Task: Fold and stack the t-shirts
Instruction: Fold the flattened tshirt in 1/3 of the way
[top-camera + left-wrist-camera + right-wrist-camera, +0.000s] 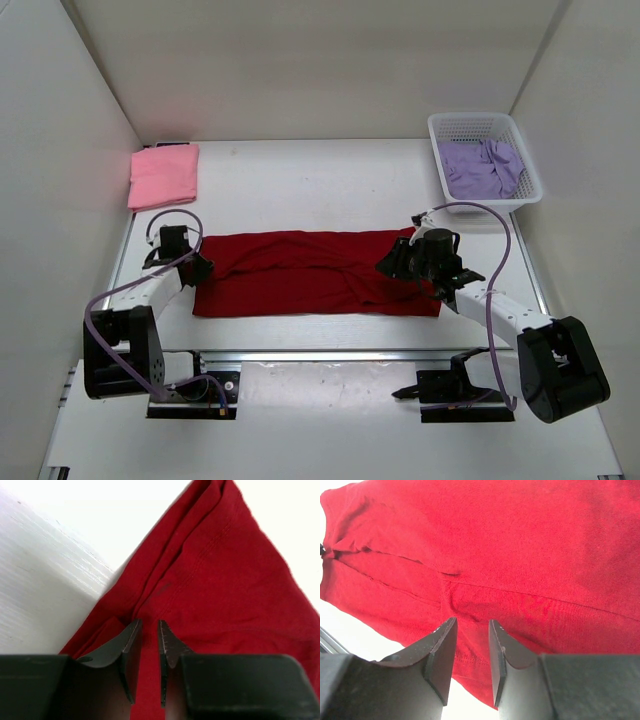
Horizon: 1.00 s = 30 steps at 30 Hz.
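Observation:
A dark red t-shirt lies folded into a long strip across the middle of the table. My left gripper hangs over its left end, jaws a narrow gap apart, with red cloth showing below and nothing pinched between them. My right gripper is over the strip's right end, open, with the hem beneath its fingers. At the back left rests a pink t-shirt, folded. A lavender t-shirt lies crumpled in the basket.
The white mesh basket stands at the back right corner. White walls close in the table on three sides. A metal rail with both arm bases runs along the near edge.

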Motion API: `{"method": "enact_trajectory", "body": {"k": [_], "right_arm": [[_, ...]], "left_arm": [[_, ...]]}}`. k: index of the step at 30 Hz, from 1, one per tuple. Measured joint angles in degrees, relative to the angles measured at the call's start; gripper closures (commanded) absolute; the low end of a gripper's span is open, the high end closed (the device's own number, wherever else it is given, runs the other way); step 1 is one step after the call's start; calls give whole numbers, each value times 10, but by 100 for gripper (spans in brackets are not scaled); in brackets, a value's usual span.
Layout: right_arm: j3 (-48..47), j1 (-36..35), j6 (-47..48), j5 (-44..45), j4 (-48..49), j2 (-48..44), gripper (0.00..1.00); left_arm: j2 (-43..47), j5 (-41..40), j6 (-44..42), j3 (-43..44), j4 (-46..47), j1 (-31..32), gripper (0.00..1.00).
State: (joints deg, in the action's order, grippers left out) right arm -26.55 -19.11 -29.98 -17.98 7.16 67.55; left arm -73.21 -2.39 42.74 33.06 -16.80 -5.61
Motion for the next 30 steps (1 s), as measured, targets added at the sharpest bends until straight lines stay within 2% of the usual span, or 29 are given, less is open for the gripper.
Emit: {"method": "enact_trajectory", "body": {"k": [4,9,15,24,30], "right_arm": [[0,0,0,-1,2,0,70],[0,0,0,-2,3,5,70],[0,-3,0,-5,4,10,70],[0,-4,0,-8,9,10,70],[2,-4,0,-9,12,10,70]], "left_arm": [[-8,-2,-1,-3,-2,1,69],[1,-9,-1,-12,-4,-7,60],[24,-21,-3,-16,-5,-7,64],[13,-12,-1,-35,6,3,65],[12,-3,8,-35,19,10,86]]}}
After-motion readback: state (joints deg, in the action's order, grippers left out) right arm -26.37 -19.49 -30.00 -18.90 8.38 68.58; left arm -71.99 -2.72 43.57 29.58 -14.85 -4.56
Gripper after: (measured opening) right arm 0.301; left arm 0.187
